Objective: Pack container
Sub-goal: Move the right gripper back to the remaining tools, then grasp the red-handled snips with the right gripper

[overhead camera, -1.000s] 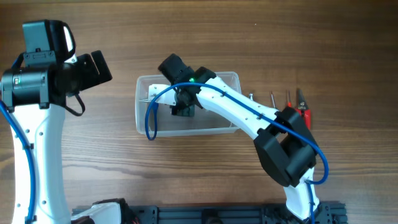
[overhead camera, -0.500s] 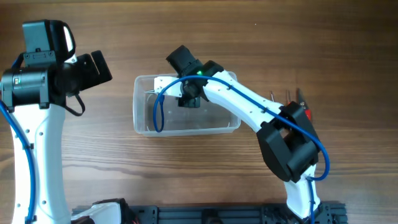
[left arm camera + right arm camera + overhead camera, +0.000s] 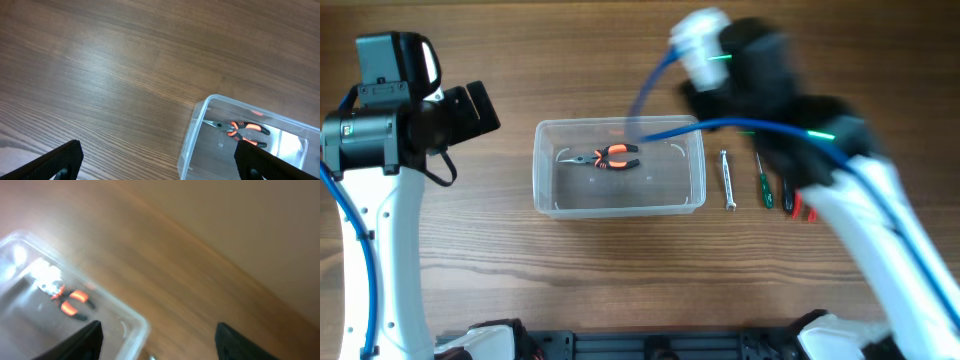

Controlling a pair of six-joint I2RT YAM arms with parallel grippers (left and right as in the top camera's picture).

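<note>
The clear container [image 3: 620, 211] sits mid-table, also in the left wrist view [image 3: 192, 135] and the right wrist view [image 3: 136, 322]. Orange-handled pliers [image 3: 608, 157] lie on its floor, free of any gripper, pliers [image 3: 243, 131] and pliers [image 3: 70, 303] showing in both wrist views. My right gripper [image 3: 167, 342] is open and empty, high above the container's right end; its arm [image 3: 770, 90] is a blur. My left gripper [image 3: 160, 165] hangs wide open and empty, over the table left of the container.
To the right of the container lie a small wrench [image 3: 728, 180], a green-handled screwdriver [image 3: 763, 183] and red-handled tools [image 3: 802, 208], partly under the right arm. The left arm's tower [image 3: 380, 150] stands at the table's left side.
The right gripper was shut down inside the container; it has opened, left the pliers on the floor, and risen fast up and to the right. The left arm has not moved.
</note>
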